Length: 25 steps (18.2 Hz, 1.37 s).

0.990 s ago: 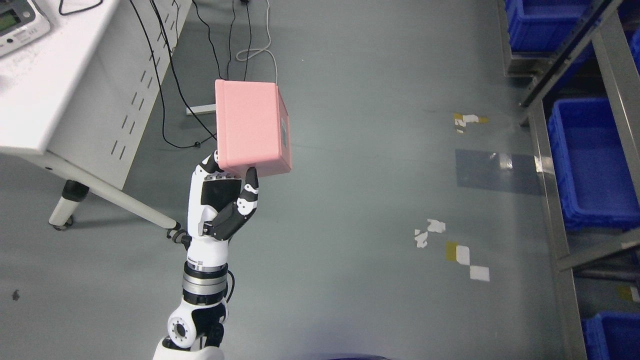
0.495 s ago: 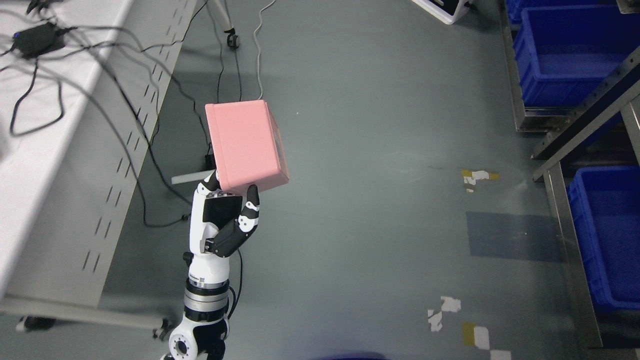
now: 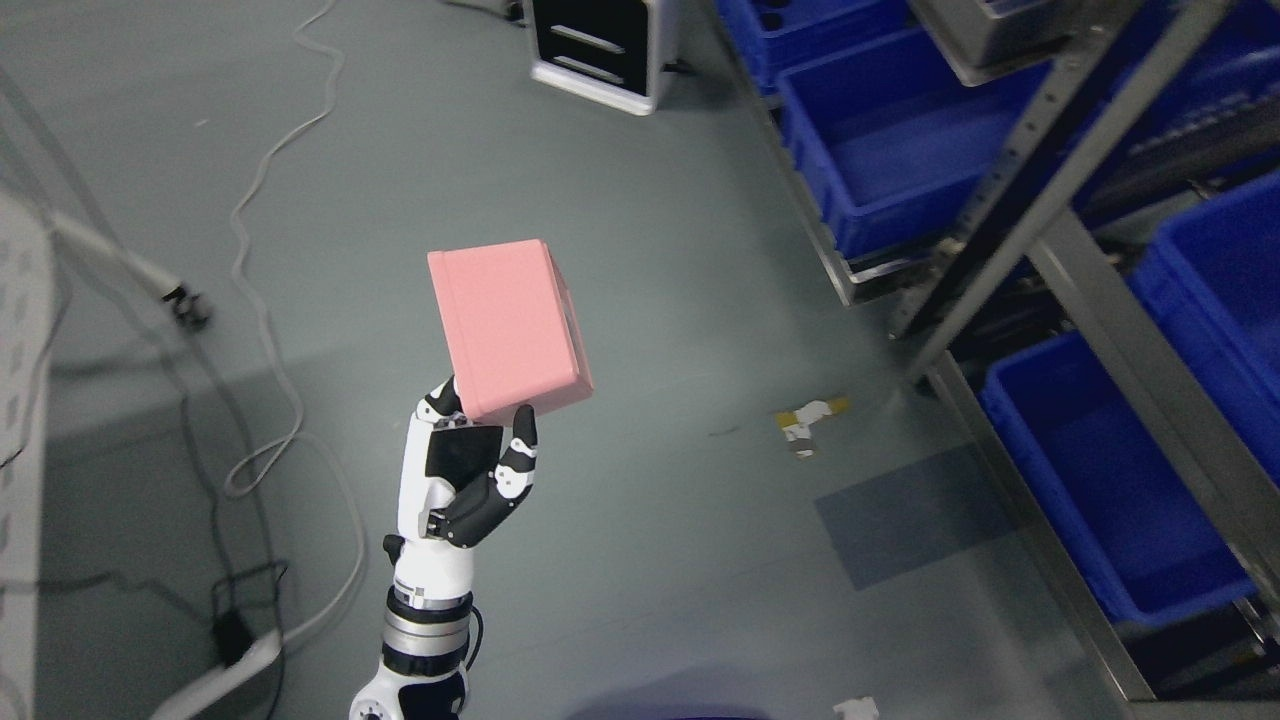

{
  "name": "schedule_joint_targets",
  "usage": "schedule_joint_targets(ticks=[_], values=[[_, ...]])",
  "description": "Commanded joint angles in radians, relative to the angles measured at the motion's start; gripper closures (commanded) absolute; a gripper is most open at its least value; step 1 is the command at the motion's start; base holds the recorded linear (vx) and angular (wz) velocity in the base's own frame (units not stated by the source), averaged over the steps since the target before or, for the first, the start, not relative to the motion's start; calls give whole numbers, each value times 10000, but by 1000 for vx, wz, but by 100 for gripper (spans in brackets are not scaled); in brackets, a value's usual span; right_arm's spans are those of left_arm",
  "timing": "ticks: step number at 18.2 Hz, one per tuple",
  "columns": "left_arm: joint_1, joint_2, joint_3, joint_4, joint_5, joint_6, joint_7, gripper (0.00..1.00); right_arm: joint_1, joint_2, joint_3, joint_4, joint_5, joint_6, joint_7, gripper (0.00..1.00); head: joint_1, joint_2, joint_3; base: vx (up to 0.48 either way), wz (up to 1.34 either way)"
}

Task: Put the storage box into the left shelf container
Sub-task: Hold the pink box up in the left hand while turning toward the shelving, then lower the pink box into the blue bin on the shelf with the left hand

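Note:
A pink storage box (image 3: 510, 328) is held up in the air at the middle left of the head view. My left hand (image 3: 478, 440) grips its lower edge, thumb on the near face and fingers behind it. The box tilts slightly to the left. A metal shelf rack (image 3: 1050, 250) stands at the right, with blue containers: one at the upper middle (image 3: 880, 150), one at the lower right (image 3: 1110, 490), one at the right edge (image 3: 1225, 270). The box is well left of the rack. My right hand is out of view.
Grey floor with tape marks (image 3: 810, 420) lies between the box and the rack. A white and black unit (image 3: 600, 45) stands at the top. A white cable (image 3: 270, 230) and a power strip (image 3: 235, 640) lie on the floor at the left, beside a white table edge (image 3: 20, 440).
The whole view has swung toward the right: the table has slid off to the left and the shelf rack with blue containers has come in. The hand still holds the pink box the same way.

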Motion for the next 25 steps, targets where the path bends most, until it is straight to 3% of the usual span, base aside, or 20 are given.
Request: schedule_joint_targets(ticks=[1, 9, 14, 19, 25], values=[[450, 321, -569, 473, -7, -148, -412, 94, -44, -175, 0, -174, -215, -11, 6, 0, 0, 0, 0, 461, -1279], [726, 398, -800, 842, -7, -240, -458, 93, -29, -175, 0, -174, -215, 5, 6, 0, 0, 0, 0, 329, -1440], [528, 352, 56, 1208, -296, -119, -443, 94, -44, -175, 0, -174, -215, 5, 6, 0, 0, 0, 0, 203, -1082], [-835, 628, 1515, 1791, -1171, 1336, -458, 94, -44, -175, 0, -174, -215, 5, 6, 0, 0, -3, 0, 135, -626], [-3793, 1241, 2528, 4427, -2935, 2091, -1716, 94, -44, -175, -15, -174, -215, 5, 21, 0, 0, -6, 0, 90, -352]])
